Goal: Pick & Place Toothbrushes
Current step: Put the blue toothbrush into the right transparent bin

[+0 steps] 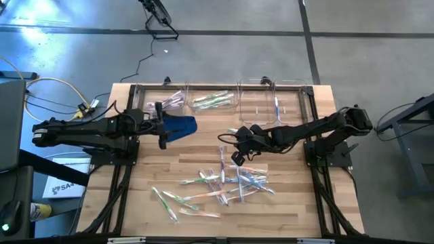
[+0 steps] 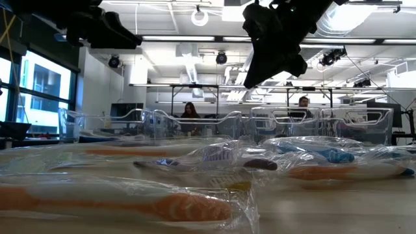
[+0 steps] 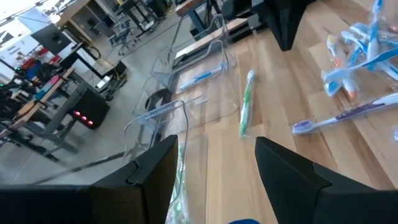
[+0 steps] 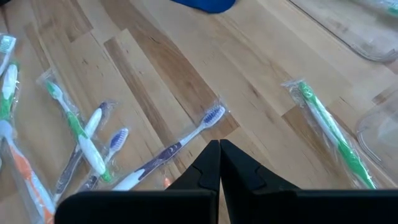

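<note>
We see a wood-plank bench [image 1: 285,203] on grey concrete floor. Wrapped toothbrushes [image 1: 224,183], green, blue, orange, lie scattered at 6 o'clock. Left gripper [image 1: 161,126] gapes empty; right gripper [image 1: 236,157] is closed, empty.

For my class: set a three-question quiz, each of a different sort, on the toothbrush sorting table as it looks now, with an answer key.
1. True or false: the right gripper is shut and holds nothing.
2. Which bin holds green toothbrushes? A) the second clear bin from the left B) the rightmost clear bin
3. Fill in: the open left gripper is beside a ___ cloth.

Key: 1 true; 2 A; 3 blue.
</note>
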{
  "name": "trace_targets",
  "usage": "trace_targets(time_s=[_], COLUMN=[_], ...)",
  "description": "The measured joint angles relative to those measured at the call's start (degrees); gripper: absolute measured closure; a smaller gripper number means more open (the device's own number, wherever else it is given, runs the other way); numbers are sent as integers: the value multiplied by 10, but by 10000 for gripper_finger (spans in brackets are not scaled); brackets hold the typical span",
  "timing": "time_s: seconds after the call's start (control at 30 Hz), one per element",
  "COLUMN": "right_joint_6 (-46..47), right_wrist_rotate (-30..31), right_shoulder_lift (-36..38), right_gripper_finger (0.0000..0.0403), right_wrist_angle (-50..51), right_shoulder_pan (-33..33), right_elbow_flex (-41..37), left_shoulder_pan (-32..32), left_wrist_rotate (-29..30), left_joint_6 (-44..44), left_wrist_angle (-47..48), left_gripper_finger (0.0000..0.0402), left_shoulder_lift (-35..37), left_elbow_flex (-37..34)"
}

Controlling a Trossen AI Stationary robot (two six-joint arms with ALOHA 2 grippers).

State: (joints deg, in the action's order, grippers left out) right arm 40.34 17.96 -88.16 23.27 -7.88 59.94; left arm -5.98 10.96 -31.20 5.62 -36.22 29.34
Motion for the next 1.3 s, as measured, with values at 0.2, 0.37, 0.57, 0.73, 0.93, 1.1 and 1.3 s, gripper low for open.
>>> trace_targets(time_s=[0.2,0.37,0.57,0.73,0.93,1.1,1.3], right_joint_6=[33,80,89,140,228,264,344], right_wrist_rotate=[-1,0,15,50,79,133,180], right_shoulder_lift=[0,0,0,0,0,0,0], right_gripper_finger=[401,401,401,401,401,401,401], right_wrist_angle=[-5,-36,-112,-137,-133,-76,69], right_shoulder_pan=[0,0,-18,-52,-102,-152,-202], right_elbow_flex=[0,0,0,0,7,56,136], left_shoulder_pan=[0,0,0,0,0,0,0], left_wrist_rotate=[0,-2,-63,-93,-94,-94,-94], left_joint_6=[-5,-4,-4,-5,-4,-4,-4], left_wrist_angle=[6,24,57,75,81,83,83], left_gripper_finger=[192,192,192,192,192,192,192], left_shoulder_lift=[0,0,0,0,0,0,0], left_elbow_flex=[0,0,0,0,0,0,0])
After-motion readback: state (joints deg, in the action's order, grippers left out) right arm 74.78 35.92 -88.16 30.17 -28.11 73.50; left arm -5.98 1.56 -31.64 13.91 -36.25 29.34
